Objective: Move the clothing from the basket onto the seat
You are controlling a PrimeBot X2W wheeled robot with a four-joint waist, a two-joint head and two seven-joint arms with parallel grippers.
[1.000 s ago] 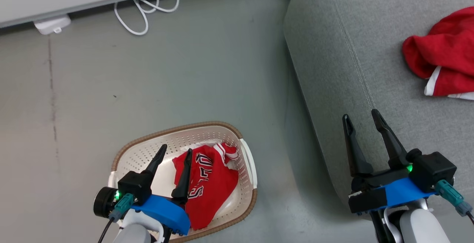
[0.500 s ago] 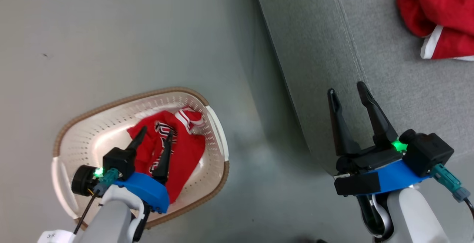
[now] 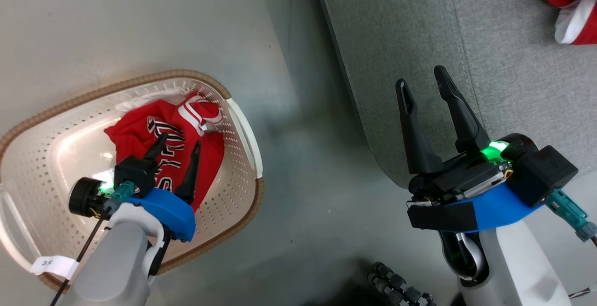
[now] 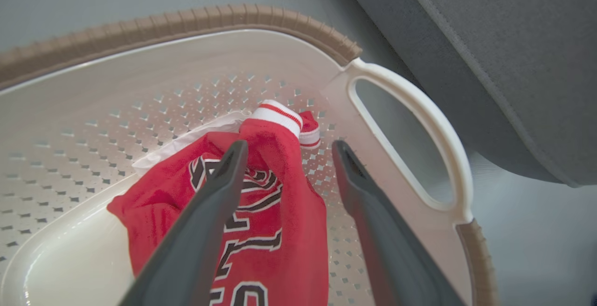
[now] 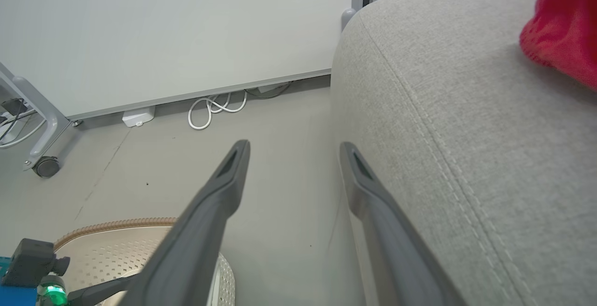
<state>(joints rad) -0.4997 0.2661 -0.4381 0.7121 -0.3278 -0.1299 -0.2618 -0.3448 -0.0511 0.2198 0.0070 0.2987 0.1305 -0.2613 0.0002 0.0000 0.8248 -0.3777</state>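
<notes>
Red jersey (image 3: 135,133) with black-and-white lettering crumpled in cream perforated plastic basket (image 3: 51,152), left gripper (image 3: 180,140) tilted down over it, fingers spread, nothing held; right gripper (image 3: 421,77) likewise wide, by light grey fabric couch (image 3: 513,86).

Grey floor (image 3: 140,26), basket (image 3: 243,128) standing on it near the couch (image 3: 410,31), bare floor between them, white cable (image 5: 215,107) coiled by the wall (image 5: 163,31), small white box (image 5: 138,116) beside it

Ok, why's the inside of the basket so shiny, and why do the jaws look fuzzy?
Head view: light glares off the smooth bottom of the basket. Left wrist view: the jaws are so near the lens they blur, but the clothing looks sharp. Right wrist view: same blurry jaws.
</notes>
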